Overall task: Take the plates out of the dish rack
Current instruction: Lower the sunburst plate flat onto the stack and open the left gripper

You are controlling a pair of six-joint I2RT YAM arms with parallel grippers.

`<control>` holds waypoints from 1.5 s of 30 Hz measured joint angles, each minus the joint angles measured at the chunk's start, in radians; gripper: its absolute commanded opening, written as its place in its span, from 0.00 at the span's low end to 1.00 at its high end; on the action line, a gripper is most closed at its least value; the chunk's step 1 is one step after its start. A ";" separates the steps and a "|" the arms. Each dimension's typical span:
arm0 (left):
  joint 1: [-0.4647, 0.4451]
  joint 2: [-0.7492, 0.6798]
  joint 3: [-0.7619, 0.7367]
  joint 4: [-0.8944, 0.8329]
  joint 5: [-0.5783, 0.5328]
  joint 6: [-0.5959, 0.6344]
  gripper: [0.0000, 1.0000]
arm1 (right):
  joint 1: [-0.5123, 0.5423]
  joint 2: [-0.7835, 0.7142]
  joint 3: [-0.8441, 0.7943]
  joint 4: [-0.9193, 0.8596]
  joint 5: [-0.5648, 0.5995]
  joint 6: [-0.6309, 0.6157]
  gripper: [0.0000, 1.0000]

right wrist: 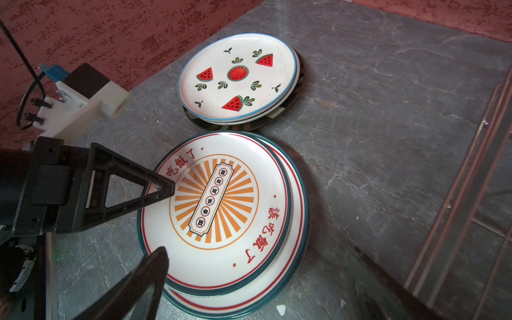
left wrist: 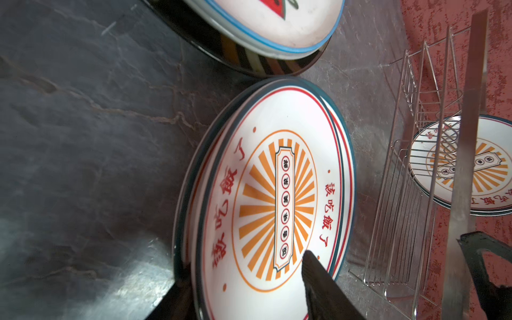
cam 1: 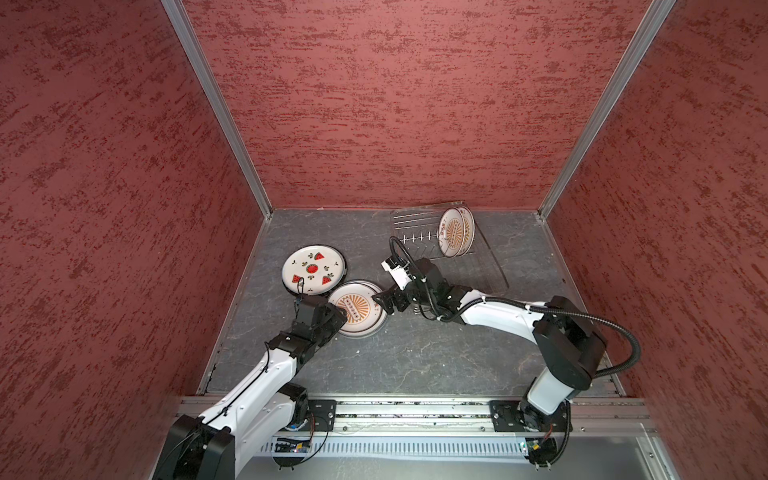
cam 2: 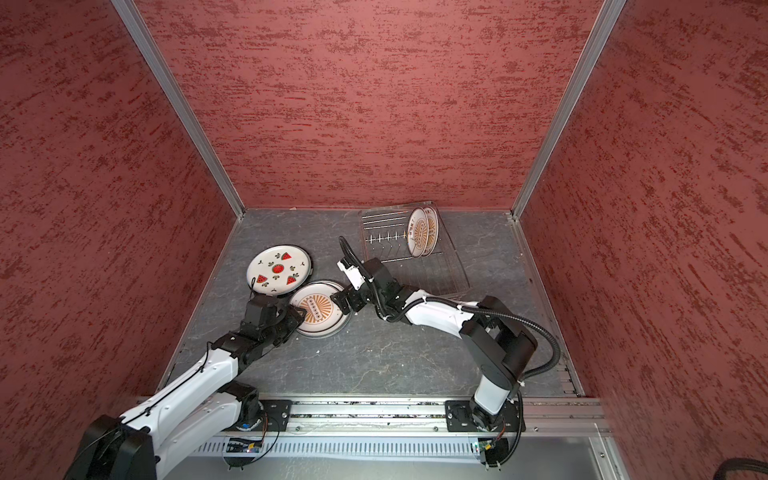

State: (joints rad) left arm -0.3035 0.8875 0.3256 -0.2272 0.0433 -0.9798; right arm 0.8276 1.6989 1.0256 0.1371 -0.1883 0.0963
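Note:
The wire dish rack point(cam 1: 415, 232) point(cam 2: 382, 232) point(left wrist: 401, 194) stands at the back right. Two orange sunburst plates point(cam 1: 456, 230) point(cam 2: 422, 232) point(left wrist: 493, 177) stand upright in it. More sunburst plates lie stacked on the table point(cam 1: 357, 309) point(right wrist: 216, 199). The top one sits slightly off-centre. My left gripper point(cam 1: 340, 319) point(left wrist: 243, 270) has its jaws parted around this stack's near-left rim, with one finger over the top plate's face. Open wide, my right gripper point(cam 1: 379, 302) point(right wrist: 260, 257) hangs over the stack's right edge and holds nothing. A watermelon plate point(cam 1: 313, 268) point(right wrist: 238, 77) tops another stack behind.
Red walls with aluminium corner posts point(cam 1: 216, 104) close in the grey stone table point(cam 1: 415, 353) on three sides. The arms' rail point(cam 1: 415, 409) runs along the front. A dark striped plate point(left wrist: 249, 61) lies under the watermelon stack. The rack's open wire frame extends towards the front.

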 measured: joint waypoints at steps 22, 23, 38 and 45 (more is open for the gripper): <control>-0.025 0.015 0.021 -0.029 -0.062 0.008 0.58 | 0.000 0.006 0.000 0.000 0.003 0.000 0.99; -0.025 0.015 0.021 -0.029 -0.065 0.008 0.58 | 0.000 0.006 0.000 0.000 0.003 0.000 0.99; -0.029 -0.035 0.049 -0.071 -0.109 0.023 0.89 | 0.000 0.005 -0.002 0.022 0.021 0.010 0.99; -0.096 -0.102 0.132 -0.065 -0.146 0.077 0.99 | 0.000 -0.112 -0.064 0.087 0.150 0.068 0.99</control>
State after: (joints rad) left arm -0.3996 0.7856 0.4580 -0.2920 -0.1024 -0.9024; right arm 0.8280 1.5871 0.9619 0.2241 -0.0383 0.1646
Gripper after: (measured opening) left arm 0.993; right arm 0.990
